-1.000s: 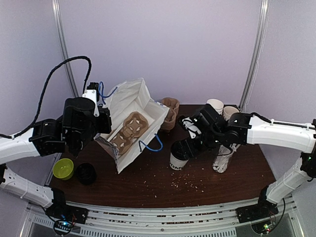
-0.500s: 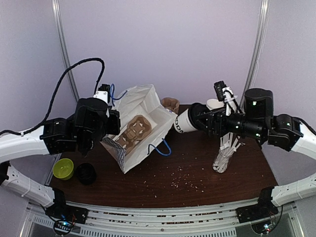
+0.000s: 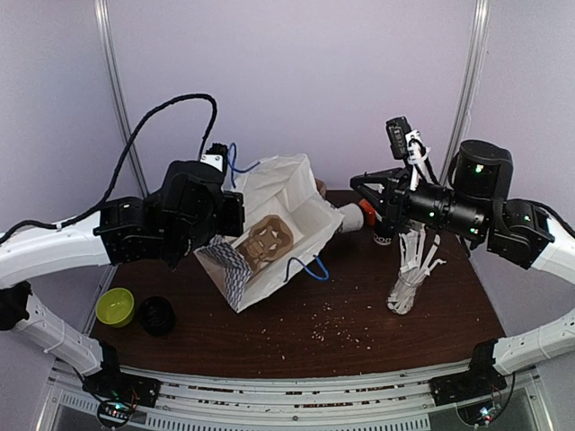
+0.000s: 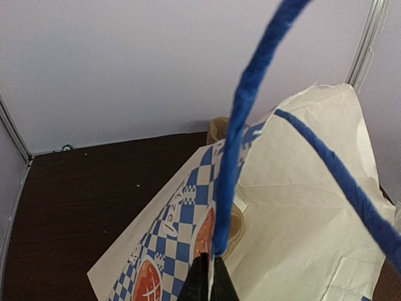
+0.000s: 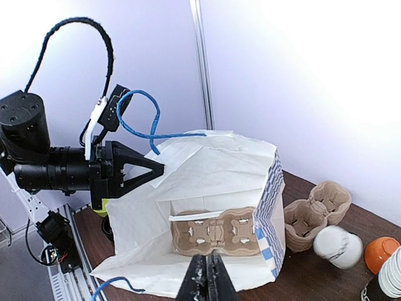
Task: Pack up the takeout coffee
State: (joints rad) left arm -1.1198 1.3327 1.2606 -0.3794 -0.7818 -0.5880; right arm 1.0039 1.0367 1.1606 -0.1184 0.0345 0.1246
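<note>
The blue-and-white checked paper bag [image 3: 269, 224] hangs tilted, its mouth facing right. My left gripper [image 4: 211, 266] is shut on the bag's rim where the blue handle [image 4: 241, 125] joins. The brown two-hole carrier tray [image 5: 219, 232] lies inside the bag on its floor [image 3: 268, 241]. A white cup [image 5: 338, 246] lies on its side outside the bag, just right of its mouth [image 3: 346, 215]; its top is not visible. My right gripper [image 5: 206, 258] is shut and holds nothing. It hovers in front of the bag's mouth [image 3: 357, 184].
A stack of spare pulp trays [image 5: 313, 213] stands behind the bag beside an orange round thing [image 5: 383, 249] and stacked white cups [image 5: 393, 276]. A glass of wrapped straws [image 3: 409, 287] stands under the right arm. A green cup [image 3: 115, 306] and a black lid [image 3: 157, 316] sit front left.
The right gripper carried the cup up to the bag's mouth, then let go and shut; the cup now lies beside the bag. The left arm moved the bag right.
</note>
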